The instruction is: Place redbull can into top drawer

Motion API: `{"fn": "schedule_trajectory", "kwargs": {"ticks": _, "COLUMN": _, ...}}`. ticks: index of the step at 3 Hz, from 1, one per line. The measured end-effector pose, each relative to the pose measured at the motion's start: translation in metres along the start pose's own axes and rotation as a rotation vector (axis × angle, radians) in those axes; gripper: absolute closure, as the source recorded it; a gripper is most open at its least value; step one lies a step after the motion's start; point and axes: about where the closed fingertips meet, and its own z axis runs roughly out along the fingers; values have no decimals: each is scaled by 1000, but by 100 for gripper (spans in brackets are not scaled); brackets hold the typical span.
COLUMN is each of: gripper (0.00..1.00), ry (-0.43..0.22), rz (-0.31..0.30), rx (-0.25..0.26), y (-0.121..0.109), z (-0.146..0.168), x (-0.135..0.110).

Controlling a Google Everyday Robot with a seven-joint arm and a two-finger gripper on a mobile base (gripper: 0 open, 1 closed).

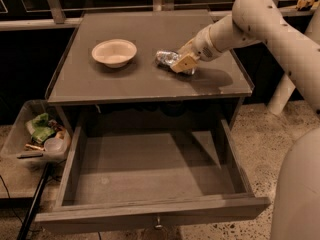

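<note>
The redbull can (pixel 166 58) lies on its side on the grey cabinet top (pixel 125 81), right of centre. My gripper (pixel 182 62) reaches in from the right, and its tan fingers (pixel 184 63) sit around the can's right end, touching it. The top drawer (pixel 150 216) stands pulled out wide below the cabinet top, and nothing lies inside it. Its small knob (pixel 158 225) shows on the front panel. The can's right part is hidden behind the fingers.
A white round bowl (pixel 114 52) sits on the cabinet top, left of the can. A clear plastic bin of rubbish (pixel 35 136) stands on the floor to the left of the drawer. My pale arm (pixel 280 29) crosses the right side.
</note>
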Motion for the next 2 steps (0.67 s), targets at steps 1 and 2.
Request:
{"fn": "schedule_trajectory", "kwargs": {"ticks": 1, "gripper": 100, "ry": 9, "rz": 8, "rx": 2, "y": 7, "z": -9, "x": 3}}
{"fn": "schedule_trajectory", "kwargs": {"ticks": 2, "gripper": 100, "ry": -17, "rz": 2, "rx": 27, "y": 18, "z": -33, "x": 0}}
